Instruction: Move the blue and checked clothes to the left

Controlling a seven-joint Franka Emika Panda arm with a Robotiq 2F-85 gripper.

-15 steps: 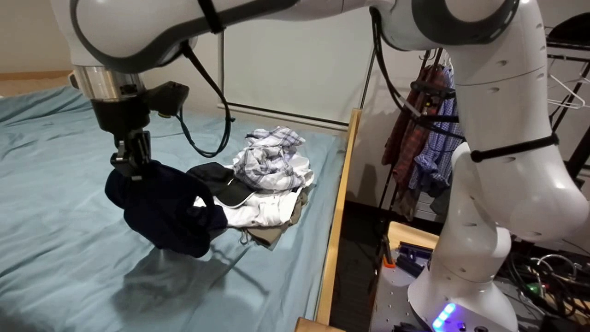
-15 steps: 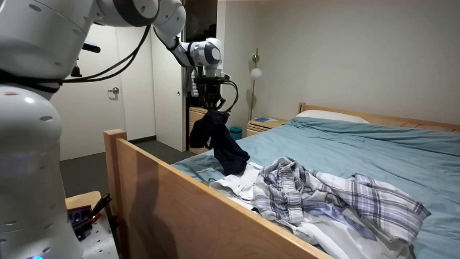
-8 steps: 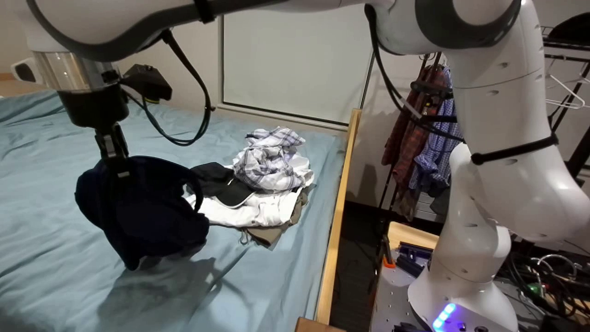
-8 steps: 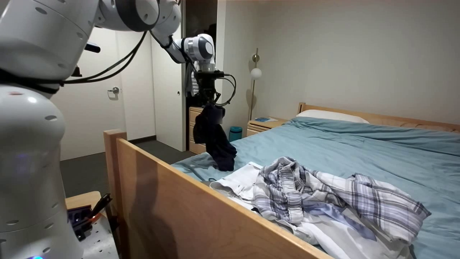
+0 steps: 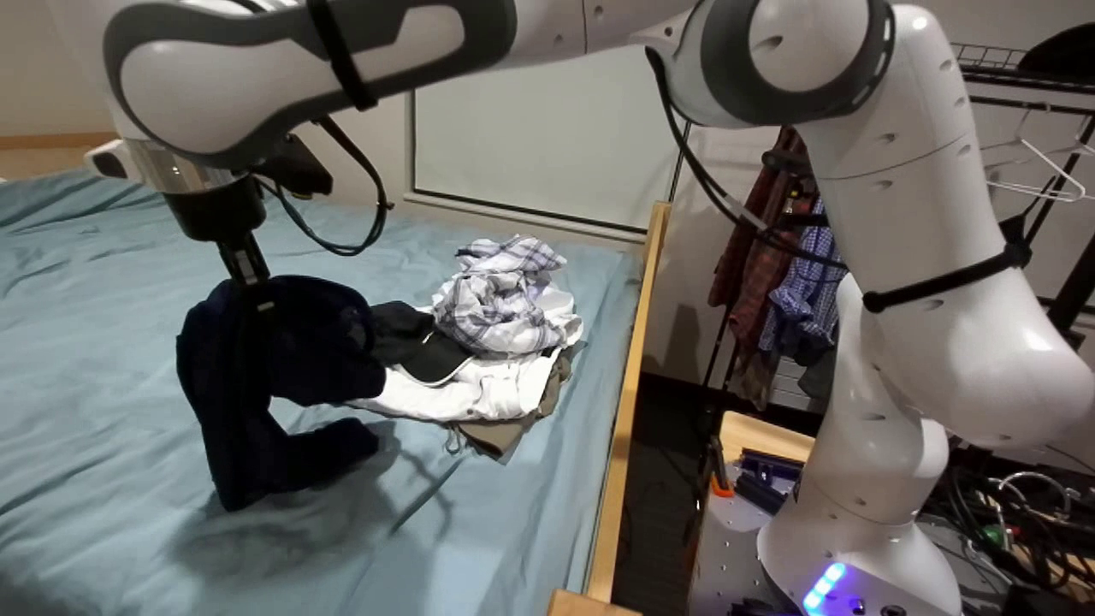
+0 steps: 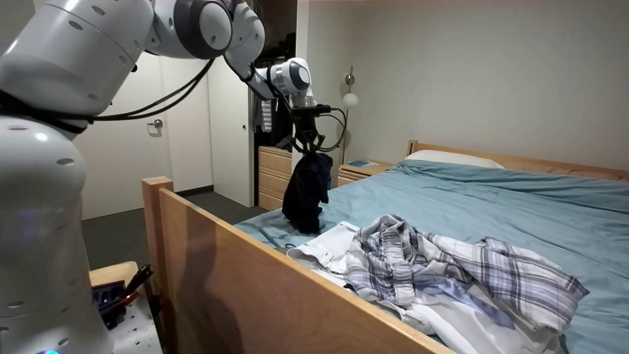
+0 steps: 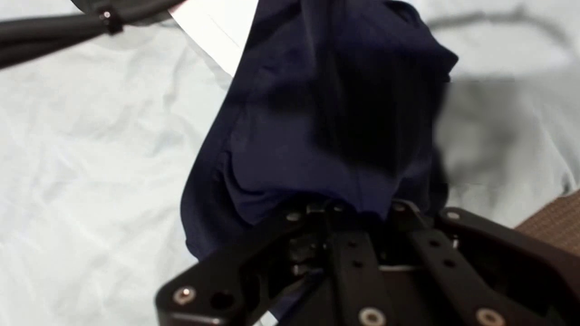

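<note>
Blue-green and rumpled, the bed (image 5: 94, 368) stretches out before me. Above it the gripper (image 7: 369, 213) is pinched tight on a fold of the navy garment (image 6: 307, 191), which hangs over the bed; I can't tell whether its lowest end touches. Near it, toward the wooden footboard (image 6: 285, 309), lies the checked garment (image 5: 500, 308), crumpled on top of a white garment (image 5: 479, 393), with a black cloth (image 5: 436, 359) just beside it. Farther off are reddish hanging garments (image 5: 761, 282) and a 3-drawer chest (image 6: 271, 181).

A blue sheet (image 6: 427, 199) covers the bed (image 5: 103, 359), bearing a clothes pile (image 5: 492, 329) near the footboard (image 6: 275, 295); a pillow (image 6: 452, 157) lies far from the footboard
</note>
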